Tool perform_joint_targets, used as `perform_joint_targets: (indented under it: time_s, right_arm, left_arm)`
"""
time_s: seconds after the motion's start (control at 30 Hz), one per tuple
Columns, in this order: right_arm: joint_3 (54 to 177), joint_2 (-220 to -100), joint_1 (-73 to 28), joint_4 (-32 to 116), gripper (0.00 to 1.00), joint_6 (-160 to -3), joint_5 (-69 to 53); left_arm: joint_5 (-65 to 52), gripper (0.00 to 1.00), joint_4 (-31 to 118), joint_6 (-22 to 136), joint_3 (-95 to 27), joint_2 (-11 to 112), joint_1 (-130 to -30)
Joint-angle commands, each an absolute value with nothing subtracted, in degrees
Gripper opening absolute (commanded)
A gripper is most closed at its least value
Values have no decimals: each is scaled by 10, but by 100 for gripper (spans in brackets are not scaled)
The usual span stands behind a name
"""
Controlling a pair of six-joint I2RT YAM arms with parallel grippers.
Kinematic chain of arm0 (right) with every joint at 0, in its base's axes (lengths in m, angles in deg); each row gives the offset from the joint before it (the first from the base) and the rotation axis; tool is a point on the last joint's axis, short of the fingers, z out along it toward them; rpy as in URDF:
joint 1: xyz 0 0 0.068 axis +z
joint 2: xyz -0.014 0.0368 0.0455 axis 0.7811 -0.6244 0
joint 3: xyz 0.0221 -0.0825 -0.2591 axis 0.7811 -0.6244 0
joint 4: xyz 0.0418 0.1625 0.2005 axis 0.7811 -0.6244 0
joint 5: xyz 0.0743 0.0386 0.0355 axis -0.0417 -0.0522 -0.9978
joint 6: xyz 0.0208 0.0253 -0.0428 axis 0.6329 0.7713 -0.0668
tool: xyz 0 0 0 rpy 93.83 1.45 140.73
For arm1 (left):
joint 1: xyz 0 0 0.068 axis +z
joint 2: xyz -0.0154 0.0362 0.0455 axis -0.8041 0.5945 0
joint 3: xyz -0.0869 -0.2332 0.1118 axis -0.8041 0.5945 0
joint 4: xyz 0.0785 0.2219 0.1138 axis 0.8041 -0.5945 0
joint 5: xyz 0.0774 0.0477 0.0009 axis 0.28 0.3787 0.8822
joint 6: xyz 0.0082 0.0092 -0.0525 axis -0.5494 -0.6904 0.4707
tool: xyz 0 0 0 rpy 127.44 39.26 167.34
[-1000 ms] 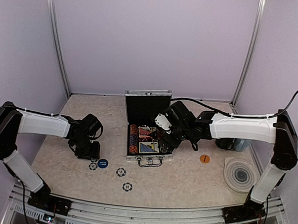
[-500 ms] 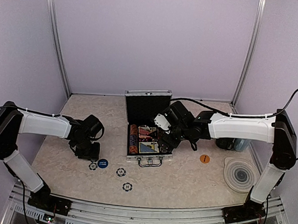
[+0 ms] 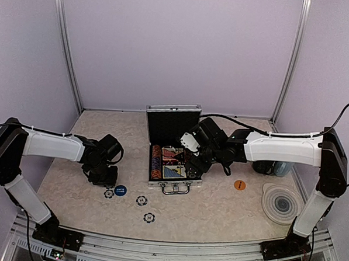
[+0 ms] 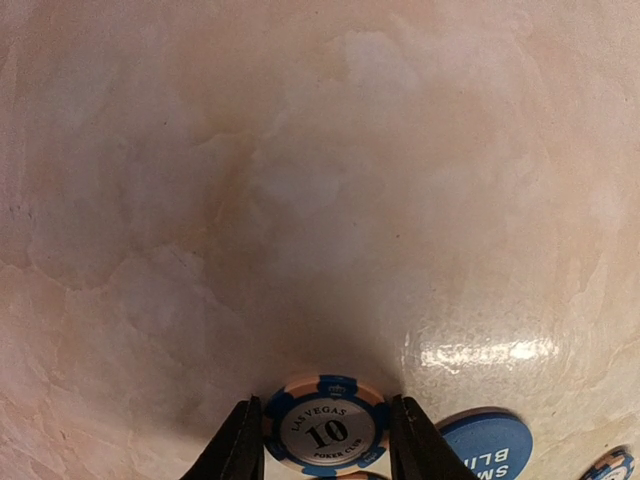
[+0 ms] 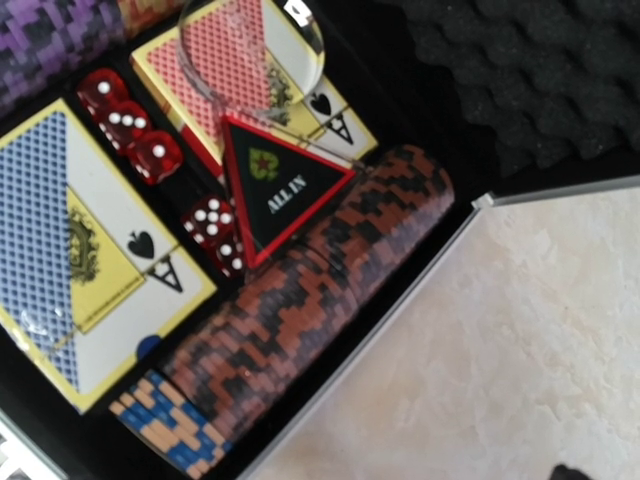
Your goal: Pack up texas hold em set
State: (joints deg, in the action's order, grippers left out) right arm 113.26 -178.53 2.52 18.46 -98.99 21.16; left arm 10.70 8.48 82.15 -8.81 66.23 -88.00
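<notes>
The silver case [image 3: 175,185] lies open mid-table with its lid [image 3: 172,124] upright. In the right wrist view it holds a red deck [image 5: 250,90], a blue deck [image 5: 80,250], a black ALL IN triangle [image 5: 280,190], red dice [image 5: 130,125] and a row of red/black chips [image 5: 300,310]. My right gripper [image 3: 191,162] hovers over the case, open, its fingers outside its own view. My left gripper [image 4: 325,410] is down on the table left of the case. Its fingers [image 4: 240,440] press both edges of a blue "10" chip [image 4: 326,432].
A blue round button [image 4: 490,450] lies just right of the held chip, with three more chips [image 3: 141,200] [image 3: 149,217] towards the front. An orange button [image 3: 240,185], a grey ringed coaster [image 3: 282,203] and two mugs [image 3: 265,167] sit right of the case.
The left jaws have narrowed onto the blue chip. The right arm has stayed still over the case.
</notes>
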Motion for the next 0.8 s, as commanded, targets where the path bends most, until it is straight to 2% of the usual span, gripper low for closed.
perform_joint_targets:
  time_s: [0.0, 0.63, 0.7, 0.77]
  right_arm:
    - [1146, -1779, 31, 180, 99, -990, 214]
    - [1149, -1782, 36, 179, 99, -988, 214]
    - [1148, -1783, 36, 178, 99, -988, 215]
    - [1147, -1782, 36, 179, 99, -988, 215]
  left_arm:
    - [81, 29, 85, 825, -67, 701, -880]
    - [129, 29, 44, 819, -129, 640, -888]
    - [129, 33, 43, 817, -128, 641, -893]
    - [129, 43, 40, 812, -128, 649, -897]
